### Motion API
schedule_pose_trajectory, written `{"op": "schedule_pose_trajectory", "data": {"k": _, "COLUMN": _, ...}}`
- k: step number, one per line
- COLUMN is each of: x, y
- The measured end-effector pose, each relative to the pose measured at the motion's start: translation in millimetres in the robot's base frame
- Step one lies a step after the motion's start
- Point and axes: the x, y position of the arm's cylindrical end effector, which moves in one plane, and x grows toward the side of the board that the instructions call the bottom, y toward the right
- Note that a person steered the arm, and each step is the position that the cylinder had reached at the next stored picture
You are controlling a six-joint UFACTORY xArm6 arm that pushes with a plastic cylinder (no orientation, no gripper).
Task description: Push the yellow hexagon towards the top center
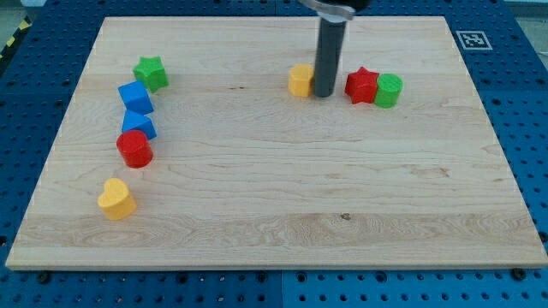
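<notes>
The yellow hexagon lies on the wooden board a little right of centre, in the upper part. My tip stands right beside it, at its right side, touching or nearly touching. A red star and a green cylinder sit just right of the rod, touching each other.
At the view's left lie a green star, two blue blocks, a red cylinder-like block and a yellow heart. A marker tag sits off the board's top right corner.
</notes>
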Motion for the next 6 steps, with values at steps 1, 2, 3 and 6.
{"op": "schedule_pose_trajectory", "data": {"k": 1, "x": -3, "y": -32}}
{"op": "schedule_pose_trajectory", "data": {"k": 2, "x": -26, "y": -39}}
{"op": "schedule_pose_trajectory", "data": {"k": 3, "x": -45, "y": -52}}
{"op": "schedule_pose_trajectory", "data": {"k": 6, "x": -118, "y": -69}}
